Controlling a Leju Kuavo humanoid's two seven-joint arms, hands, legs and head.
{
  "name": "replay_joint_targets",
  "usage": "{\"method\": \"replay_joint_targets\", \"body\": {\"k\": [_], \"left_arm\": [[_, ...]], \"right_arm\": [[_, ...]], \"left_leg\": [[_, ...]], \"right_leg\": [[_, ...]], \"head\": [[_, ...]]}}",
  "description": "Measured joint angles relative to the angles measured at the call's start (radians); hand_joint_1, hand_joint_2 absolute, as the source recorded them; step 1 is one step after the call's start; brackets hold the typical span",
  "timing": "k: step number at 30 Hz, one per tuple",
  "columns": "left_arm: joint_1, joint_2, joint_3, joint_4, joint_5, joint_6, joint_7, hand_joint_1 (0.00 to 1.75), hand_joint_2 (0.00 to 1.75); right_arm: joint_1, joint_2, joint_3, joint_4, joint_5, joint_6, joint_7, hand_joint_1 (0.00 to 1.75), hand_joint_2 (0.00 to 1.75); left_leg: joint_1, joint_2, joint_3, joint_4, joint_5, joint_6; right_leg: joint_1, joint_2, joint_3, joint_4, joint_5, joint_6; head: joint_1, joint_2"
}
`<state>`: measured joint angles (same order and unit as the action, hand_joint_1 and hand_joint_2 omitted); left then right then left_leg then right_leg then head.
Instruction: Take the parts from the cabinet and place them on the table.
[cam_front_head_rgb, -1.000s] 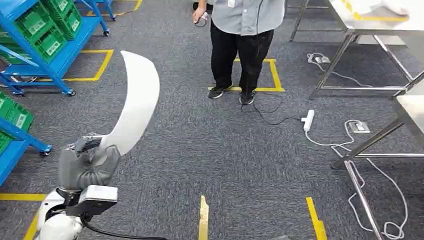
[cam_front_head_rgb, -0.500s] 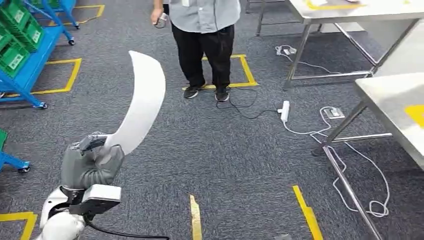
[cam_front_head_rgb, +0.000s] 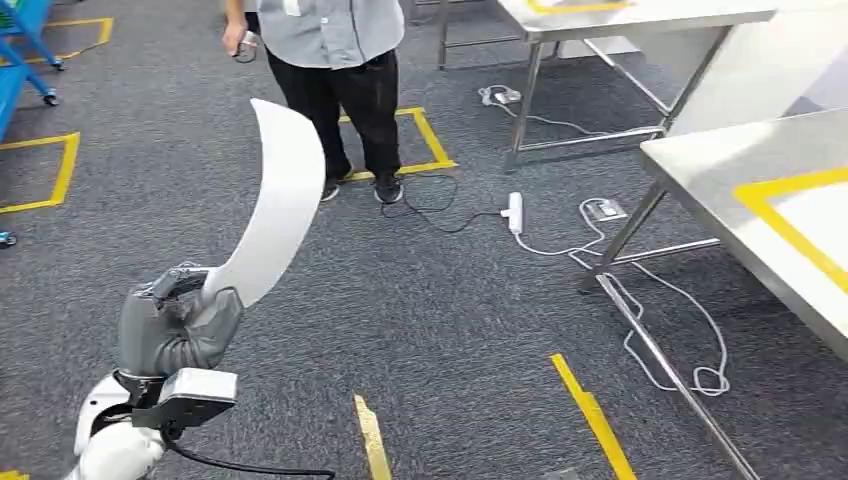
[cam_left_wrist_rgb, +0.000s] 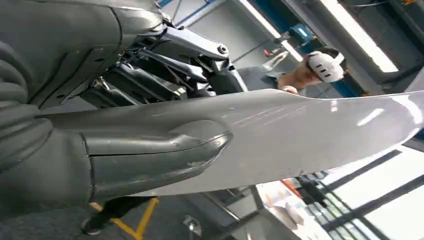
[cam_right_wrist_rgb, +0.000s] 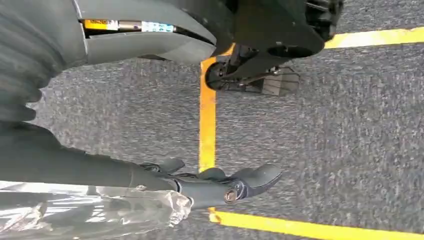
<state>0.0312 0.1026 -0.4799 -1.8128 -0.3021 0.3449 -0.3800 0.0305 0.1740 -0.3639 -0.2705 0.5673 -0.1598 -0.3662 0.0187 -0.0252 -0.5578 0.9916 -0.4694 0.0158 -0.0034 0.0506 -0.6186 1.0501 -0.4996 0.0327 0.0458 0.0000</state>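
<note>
Head view. Left hand (cam_front_head_rgb: 178, 325) at 7 o'clock, gripping the long curved white plastic part (cam_front_head_rgb: 275, 200), which rises toward 11. Person in grey shirt and black trousers (cam_front_head_rgb: 330, 60) stands at 12 behind it. Steel table with yellow tape outline (cam_front_head_rgb: 720, 170) at 3; white power strip (cam_front_head_rgb: 515, 212) on carpet between person and table.

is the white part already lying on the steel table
No, the left hand grips the white part upright above the carpet, apart from the steel table.
</note>
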Motion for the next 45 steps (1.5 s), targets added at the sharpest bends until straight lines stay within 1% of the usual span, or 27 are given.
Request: {"method": "replay_joint_targets", "body": {"k": [2,4,5,7,8,9,10,13,14,15,18,19,21,23,24,25,27,29,31,32,34,35,37,39,40,44,45], "left_arm": [[0.003,-0.001,0.0,0.0,0.0,-0.002,0.0,1.75,1.75],[0.004,-0.002,0.0,0.0,0.0,-0.002,0.0,1.75,1.75],[0.003,-0.002,0.0,0.001,0.0,-0.002,0.0,1.75,1.75],[0.003,-0.002,0.0,0.001,0.0,-0.002,0.0,1.75,1.75],[0.002,-0.002,0.0,0.001,0.0,-0.002,0.0,1.75,1.75],[0.002,-0.002,0.0,0.001,0.0,-0.002,0.0,1.75,1.75],[0.002,-0.002,0.0,0.001,0.0,-0.002,0.0,1.75,1.75],[0.0,-0.002,-0.001,0.001,-0.001,-0.003,0.0,1.75,1.75],[-0.001,-0.002,-0.001,0.001,-0.001,-0.002,0.0,1.75,1.75],[-0.002,-0.002,-0.002,0.001,-0.001,-0.003,0.0,1.75,1.75],[0.003,-0.001,-0.002,0.002,-0.001,-0.002,-0.001,1.75,1.75],[0.003,-0.001,-0.002,0.002,-0.001,-0.003,-0.001,1.75,1.75],[0.003,-0.001,-0.002,0.003,-0.001,-0.003,-0.001,1.75,1.75],[0.002,-0.001,-0.002,0.003,0.0,-0.003,-0.001,1.75,1.75],[0.002,-0.001,-0.003,0.002,-0.001,-0.002,-0.001,1.75,1.75],[0.002,-0.001,-0.003,0.002,-0.001,-0.003,-0.001,1.75,1.75],[0.0,-0.001,-0.003,0.003,-0.001,-0.002,-0.001,1.75,1.75],[-0.002,-0.002,-0.003,0.003,0.0,-0.002,-0.001,1.75,1.75],[-0.002,-0.003,-0.003,0.003,0.0,-0.002,-0.002,1.75,1.75],[0.0,-0.003,-0.003,0.003,0.0,-0.002,-0.002,1.75,1.75],[0.001,-0.002,-0.003,0.003,-0.001,-0.003,-0.002,1.75,1.75],[0.001,-0.002,-0.003,0.003,0.0,-0.003,-0.002,1.75,1.75],[0.001,-0.002,-0.003,0.004,-0.001,-0.003,-0.002,1.75,1.75],[0.0,-0.002,-0.003,0.004,-0.001,-0.002,-0.003,1.75,1.75],[0.001,-0.002,-0.003,0.004,-0.001,-0.002,-0.004,1.75,1.75],[-0.001,-0.002,-0.003,0.004,-0.001,-0.001,-0.005,1.75,1.75],[-0.003,-0.002,-0.003,0.004,-0.001,-0.001,-0.006,1.75,1.75]], "right_arm": [[-0.004,0.0,0.0,0.0,-0.001,0.0,0.0,0.0,1.75],[-0.003,0.0,0.0,0.0,-0.001,0.0,0.0,0.0,1.75],[-0.001,0.0,0.0,0.0,-0.002,0.0,0.0,0.0,1.75],[0.002,0.0,0.0,0.0,-0.002,0.0,0.0,0.0,1.75],[0.002,-0.001,0.0,0.0,-0.002,-0.001,0.0,0.0,1.75],[-0.001,-0.001,0.0,0.0,-0.002,-0.001,0.0,0.0,1.75],[-0.005,-0.001,0.0,0.0,-0.002,-0.001,-0.001,0.0,1.75],[-0.001,-0.001,0.0,0.0,-0.003,-0.001,0.0,0.0,1.75],[0.0,-0.001,0.0,0.0,-0.003,-0.001,0.0,0.0,1.75],[0.0,-0.001,0.0,0.0,-0.003,-0.001,-0.001,0.0,1.75],[-0.004,-0.001,0.0,0.0,-0.003,-0.001,-0.001,0.0,1.75],[-0.003,-0.001,0.0,0.0,-0.003,-0.001,-0.001,0.0,1.75],[-0.001,-0.001,0.0,0.0,-0.003,-0.001,-0.001,0.0,1.75],[-0.001,-0.001,0.0,0.0,-0.003,-0.001,-0.001,0.0,1.75],[-0.002,-0.001,0.0,0.0,-0.003,-0.001,-0.001,0.0,1.75],[-0.005,-0.001,0.0,0.0,-0.004,-0.001,-0.001,0.0,1.75],[-0.003,-0.001,0.0,0.0,-0.003,-0.001,-0.001,0.0,1.75],[0.004,-0.002,0.0,0.001,-0.004,-0.001,-0.001,0.0,1.75],[0.004,-0.002,0.0,0.001,-0.004,-0.002,-0.002,0.0,1.75],[0.0,-0.002,0.0,0.001,-0.004,-0.001,-0.002,0.0,1.75],[-0.002,-0.002,0.0,0.001,-0.004,-0.001,-0.002,0.0,1.75],[0.0,-0.002,0.0,0.001,-0.004,-0.001,-0.002,0.0,1.75],[0.002,-0.004,0.0,0.001,-0.004,0.001,-0.002,0.0,1.75],[0.001,-0.005,0.0,0.001,-0.004,0.002,-0.005,0.0,1.75],[-0.003,-0.006,0.0,0.001,-0.004,0.003,-0.005,0.0,1.75],[-0.001,-0.005,0.0,0.002,-0.003,0.004,-0.006,0.0,1.75],[0.001,-0.005,0.0,0.002,-0.003,0.004,-0.006,0.0,1.75]], "left_leg": [[-0.004,0.026,0.0,0.0,-0.001,0.004],[-0.006,0.05,0.0,0.001,-0.003,0.004],[-0.007,0.06,0.001,0.001,-0.004,0.004],[-0.007,0.078,0.004,0.001,-0.006,0.0],[-0.007,0.083,0.007,0.001,-0.008,-0.003],[-0.011,0.091,0.009,0.002,-0.011,-0.007],[-0.018,0.096,0.007,0.009,-0.014,-0.013],[-0.017,0.12,0.011,0.007,-0.013,-0.024],[-0.015,0.113,0.011,0.01,-0.024,-0.034],[-0.011,0.077,0.004,0.033,-0.045,-0.038],[-0.009,0.037,-0.1,0.255,-0.154,-0.043],[-0.009,0.035,-0.127,0.308,-0.165,-0.043],[-0.009,0.034,-0.115,0.27,-0.108,-0.038],[-0.009,0.01,-0.042,0.11,-0.012,-0.028],[-0.008,-0.03,-0.015,0.047,0.001,-0.02],[-0.005,-0.037,-0.006,0.027,-0.006,-0.017],[-0.01,-0.028,-0.009,0.021,-0.012,-0.018],[0.0,-0.006,-0.004,0.005,-0.003,-0.004],[-0.001,0.01,-0.003,0.003,-0.002,0.005],[-0.003,0.022,-0.003,0.003,-0.002,0.005],[-0.006,0.047,-0.005,0.004,-0.004,0.007],[-0.006,0.057,-0.004,0.004,-0.004,0.007],[-0.007,0.075,-0.002,0.005,-0.006,0.006],[-0.008,0.088,0.005,0.005,-0.01,-0.001],[-0.017,0.095,0.004,0.009,-0.014,-0.007],[-0.016,0.125,0.009,0.008,-0.015,-0.024],[-0.012,0.102,0.007,0.017,-0.029,-0.033]], "right_leg": [[-0.005,-0.036,-0.073,0.155,-0.078,0.007],[-0.007,-0.042,-0.123,0.26,-0.107,0.013],[-0.007,-0.043,-0.114,0.246,-0.089,0.014],[-0.007,-0.054,-0.031,0.095,-0.008,0.011],[-0.007,-0.072,0.013,0.016,0.022,0.009],[0.001,-0.114,0.042,-0.038,0.011,0.006],[0.002,-0.103,0.048,-0.046,0.018,-0.008],[0.005,-0.079,0.041,-0.042,0.019,-0.021],[-0.002,-0.071,0.047,-0.049,0.024,-0.03],[-0.003,-0.064,0.047,-0.049,0.026,-0.034],[-0.002,-0.036,0.045,-0.049,0.027,-0.044],[-0.001,-0.026,0.045,-0.049,0.028,-0.044],[0.0,-0.003,0.047,-0.047,0.028,-0.044],[0.0,0.021,0.05,-0.045,0.027,-0.043],[-0.002,0.029,0.048,-0.044,0.027,-0.042],[0.004,0.04,0.041,-0.038,0.026,-0.036],[-0.003,0.052,0.029,-0.04,0.033,-0.023],[-0.002,0.065,0.019,-0.043,0.033,-0.01],[0.001,-0.012,-0.011,0.024,-0.015,0.0],[-0.001,-0.031,-0.047,0.103,-0.055,0.004],[-0.005,-0.042,-0.117,0.247,-0.11,0.011],[-0.006,-0.042,-0.123,0.261,-0.105,0.013],[-0.007,-0.049,-0.066,0.157,-0.037,0.011],[-0.004,-0.093,0.033,-0.017,0.029,0.004],[0.007,-0.112,0.047,-0.049,0.012,0.0],[0.004,-0.075,0.045,-0.049,0.021,-0.025],[-0.002,-0.068,0.049,-0.053,0.026,-0.032]], "head": [[0.003,0.0],[0.004,0.0],[0.004,0.0],[0.004,0.0],[0.005,0.0],[0.005,0.0],[0.002,0.0],[0.003,0.0],[0.002,0.0],[-0.002,0.0],[-0.008,0.0],[-0.009,0.0],[-0.009,0.0],[-0.009,0.0],[-0.008,0.0],[-0.007,0.0],[-0.007,0.0],[-0.008,0.0],[0.007,0.0],[0.008,0.0],[0.008,0.0],[0.008,0.0],[0.008,0.0],[0.008,0.0],[0.01,0.0],[0.008,0.0],[0.007,0.0]]}}
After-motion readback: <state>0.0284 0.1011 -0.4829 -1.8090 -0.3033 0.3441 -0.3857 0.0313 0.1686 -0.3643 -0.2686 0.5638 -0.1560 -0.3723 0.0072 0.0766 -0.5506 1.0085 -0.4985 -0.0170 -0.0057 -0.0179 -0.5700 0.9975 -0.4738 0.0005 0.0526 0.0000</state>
